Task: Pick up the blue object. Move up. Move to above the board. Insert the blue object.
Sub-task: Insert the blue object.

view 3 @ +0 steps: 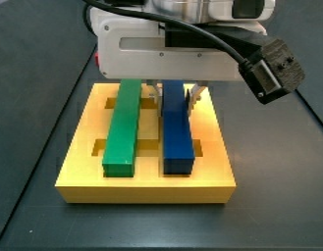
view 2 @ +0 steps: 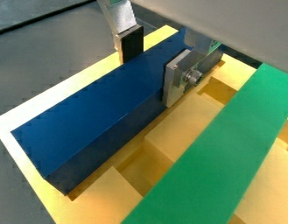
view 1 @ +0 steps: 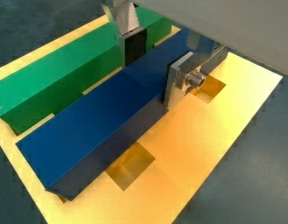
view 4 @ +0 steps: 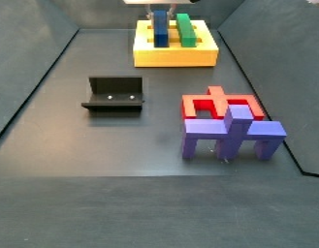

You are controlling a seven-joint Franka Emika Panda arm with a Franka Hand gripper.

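The blue object (view 1: 99, 122) is a long dark-blue bar lying in a groove of the yellow board (view 1: 216, 149), parallel to the green bar (view 1: 59, 74). It also shows in a wrist view (view 2: 94, 118) and in both side views (view 3: 179, 137) (view 4: 162, 34). My gripper (view 1: 156, 70) straddles the bar's middle, one silver finger on each long side, closed against it. The gripper also shows in a side view (view 3: 177, 93), low over the board (view 3: 144, 191).
The green bar (view 3: 123, 127) fills the groove beside the blue one. Small rectangular cut-outs in the board are open. In a side view the dark fixture (view 4: 115, 94) stands on the floor, and a purple piece (view 4: 233, 131) sits by a red base (view 4: 213, 105).
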